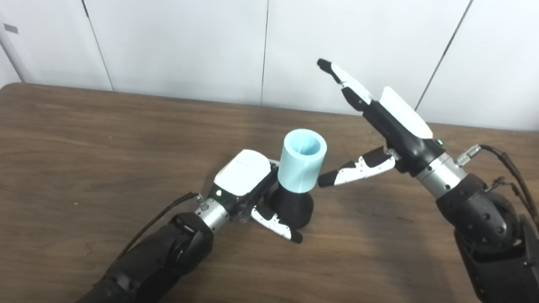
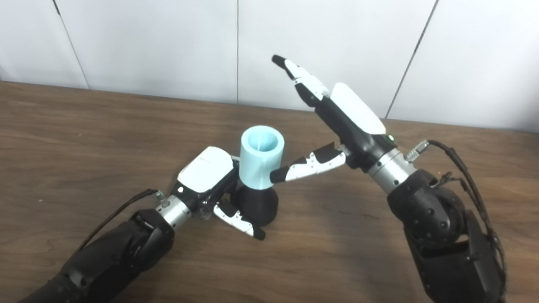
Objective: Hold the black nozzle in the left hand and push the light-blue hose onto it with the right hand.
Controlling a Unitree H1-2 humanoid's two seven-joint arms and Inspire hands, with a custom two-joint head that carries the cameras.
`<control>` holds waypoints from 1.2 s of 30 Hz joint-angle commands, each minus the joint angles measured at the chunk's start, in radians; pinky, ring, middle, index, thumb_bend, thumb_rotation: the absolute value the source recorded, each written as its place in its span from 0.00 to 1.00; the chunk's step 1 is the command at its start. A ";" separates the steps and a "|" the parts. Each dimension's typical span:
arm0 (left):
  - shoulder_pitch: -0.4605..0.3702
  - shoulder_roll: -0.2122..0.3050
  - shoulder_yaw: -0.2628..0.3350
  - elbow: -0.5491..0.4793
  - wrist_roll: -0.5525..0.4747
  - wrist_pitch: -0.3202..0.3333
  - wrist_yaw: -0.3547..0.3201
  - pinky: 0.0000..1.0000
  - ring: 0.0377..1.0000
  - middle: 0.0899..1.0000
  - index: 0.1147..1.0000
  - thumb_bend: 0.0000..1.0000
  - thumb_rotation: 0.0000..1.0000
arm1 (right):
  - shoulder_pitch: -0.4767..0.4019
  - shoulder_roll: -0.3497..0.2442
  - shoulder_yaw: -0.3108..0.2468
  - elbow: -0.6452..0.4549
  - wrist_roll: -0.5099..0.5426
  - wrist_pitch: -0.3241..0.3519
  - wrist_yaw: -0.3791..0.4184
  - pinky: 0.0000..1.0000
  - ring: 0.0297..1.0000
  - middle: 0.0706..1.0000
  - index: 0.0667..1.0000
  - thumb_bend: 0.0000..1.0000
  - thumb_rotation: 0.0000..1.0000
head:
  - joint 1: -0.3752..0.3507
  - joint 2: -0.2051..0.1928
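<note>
Left eye view first: I've got the black nozzle point(image 1: 290, 206) standing on the desk point(image 1: 54, 162) near centre, with the light-blue hose point(image 1: 302, 160) seated upright on its top, open mouth facing up. My left robot hand point(image 1: 251, 189) sits at the nozzle's nine o'clock, fingers wrapped around the black base, thumb curling under at about six o'clock. I read that as a firm hold. My right robot hand point(image 1: 379, 127) is spread wide and empty: fingers point up toward eleven o'clock, thumb reaches out to the hose's three o'clock side, tip just beside it. Whether it touches I can't tell from here.

To do this step well, I'd keep the left robot hand braced low so the base can't tip, and press straight down the hose's axis, not sideways. A shove from three o'clock would lever it off.

Right eye view now: same picture, slightly shifted. The hose point(image 2: 261, 156) looks square on the nozzle point(image 2: 256, 204), no obvious tilt. The right robot hand point(image 2: 338, 118) shows its thumb tip right at the hose wall, seemingly in contact, nothing gripped. The left robot hand point(image 2: 208, 178) is clamped on the base. I judge the hose looks largely on.
</note>
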 commanded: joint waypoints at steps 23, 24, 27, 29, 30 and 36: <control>0.098 -0.010 -0.079 0.098 0.040 0.004 -0.129 0.38 0.46 0.42 0.42 0.53 0.00 | -0.060 -0.074 0.099 -0.030 -0.201 -0.163 0.141 1.00 1.00 1.00 1.00 0.86 1.00 | 0.003 0.002; 0.099 -0.010 -0.076 0.099 0.036 0.003 -0.129 0.37 0.45 0.42 0.42 0.53 0.00 | -0.058 -0.073 0.100 -0.027 -0.201 -0.165 0.145 1.00 1.00 1.00 1.00 0.86 1.00 | 0.003 0.002; 0.101 -0.010 -0.073 0.096 0.030 0.003 -0.130 0.36 0.43 0.42 0.42 0.53 0.00 | -0.054 -0.074 0.106 -0.022 -0.196 -0.172 0.155 0.99 1.00 1.00 1.00 0.87 1.00 | 0.003 0.004; 0.104 -0.009 -0.073 0.089 0.032 0.007 -0.132 0.37 0.44 0.42 0.42 0.53 0.00 | -0.052 -0.080 0.112 -0.026 -0.195 -0.165 0.171 0.98 1.00 1.00 1.00 0.87 1.00 | 0.004 0.008; 0.104 -0.008 -0.074 0.088 0.033 0.006 -0.131 0.37 0.44 0.42 0.42 0.53 0.00 | -0.052 -0.083 0.115 -0.027 -0.193 -0.161 0.181 0.98 1.00 1.00 1.00 0.86 1.00 | 0.004 0.008; 0.108 -0.002 -0.073 0.070 0.031 0.012 -0.142 0.36 0.44 0.42 0.42 0.53 0.00 | -0.049 -0.099 0.124 -0.035 -0.161 -0.132 0.227 0.95 1.00 1.00 0.98 0.85 0.97 | 0.007 0.017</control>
